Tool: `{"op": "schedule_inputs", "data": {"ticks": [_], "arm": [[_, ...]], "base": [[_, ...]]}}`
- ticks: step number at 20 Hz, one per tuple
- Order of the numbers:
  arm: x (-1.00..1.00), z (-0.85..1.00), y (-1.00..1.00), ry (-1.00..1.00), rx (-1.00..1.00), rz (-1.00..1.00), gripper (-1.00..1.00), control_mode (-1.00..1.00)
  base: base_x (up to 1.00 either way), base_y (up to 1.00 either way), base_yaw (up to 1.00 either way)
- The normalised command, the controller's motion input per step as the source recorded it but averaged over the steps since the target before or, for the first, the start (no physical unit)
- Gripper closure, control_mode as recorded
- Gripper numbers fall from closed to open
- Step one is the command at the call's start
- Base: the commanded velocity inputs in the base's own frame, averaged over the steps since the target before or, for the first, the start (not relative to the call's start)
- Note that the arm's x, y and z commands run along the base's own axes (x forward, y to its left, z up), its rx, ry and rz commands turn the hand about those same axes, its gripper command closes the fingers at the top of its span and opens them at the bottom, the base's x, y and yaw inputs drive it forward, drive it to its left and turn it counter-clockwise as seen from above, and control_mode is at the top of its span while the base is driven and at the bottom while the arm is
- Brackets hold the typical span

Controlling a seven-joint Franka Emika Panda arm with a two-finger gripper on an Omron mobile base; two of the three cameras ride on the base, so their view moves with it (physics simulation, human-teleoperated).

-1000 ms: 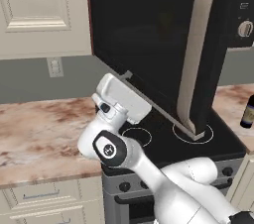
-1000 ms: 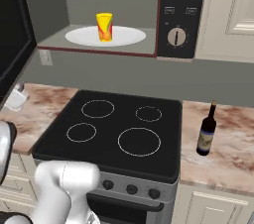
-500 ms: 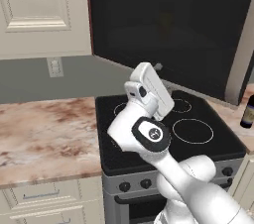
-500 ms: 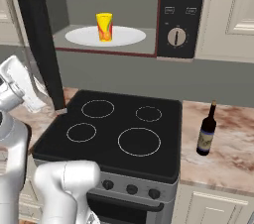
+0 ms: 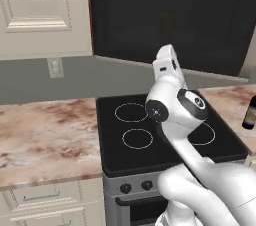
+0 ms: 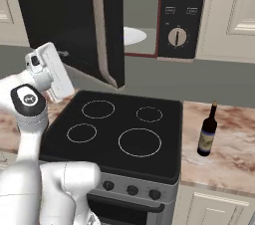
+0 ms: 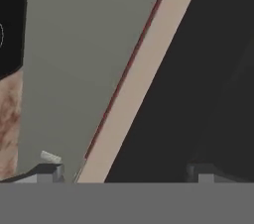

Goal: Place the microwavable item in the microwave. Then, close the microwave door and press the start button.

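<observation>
Two dark fingertips [image 7: 49, 172] of the white arm's two-finger gripper [image 7: 125, 172] stand wide apart with nothing clamped between them. Across the gap lie the flat black face and the beige strip of the big black microwave door [image 6: 64, 15]; contact cannot be judged.

Below lies a glossy black glass cooktop [image 6: 124, 117] with four thin white rings, set in a mottled pink-brown stone counter [image 6: 226, 162]. A dark glass bottle with a pale label [image 6: 207, 132] stands upright on that counter, to the right of the cooktop.

Door: ajar, hinged on the left, its free edge out over the cooktop. Its long curved beige bar handle [image 6: 101, 25] runs vertically along that edge.

Beyond the free edge, the large black wall-mounted microwave [image 6: 183, 0] shows dark red trim, a sliver of smooth white round plate [image 6: 134, 35] and a side panel with a round dial [image 6: 176, 36].

Versus 0.5 s ago: the door has swung further toward shut, leaving a narrow gap. It now covers the middle of the plate, where the small yellow cup stood upright then. The hand has followed it inward.
</observation>
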Motion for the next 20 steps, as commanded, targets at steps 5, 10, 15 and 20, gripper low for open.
{"op": "schedule_inputs", "data": {"ticks": [5,10,15,20], "arm": [[0.57,0.0,-0.38,0.25,0.1,0.24,-1.0,-1.0],[0.52,0.0,-0.28,0.2,0.06,0.24,-1.0,-1.0],[0.53,0.0,-0.06,0.13,0.05,0.24,-1.0,-1.0],[0.62,0.07,0.0,0.14,0.07,0.21,-1.0,-1.0]], "base": [[0.0,0.0,0.0],[0.0,0.0,0.0],[0.0,0.0,0.0],[0.0,0.0,0.0]]}}
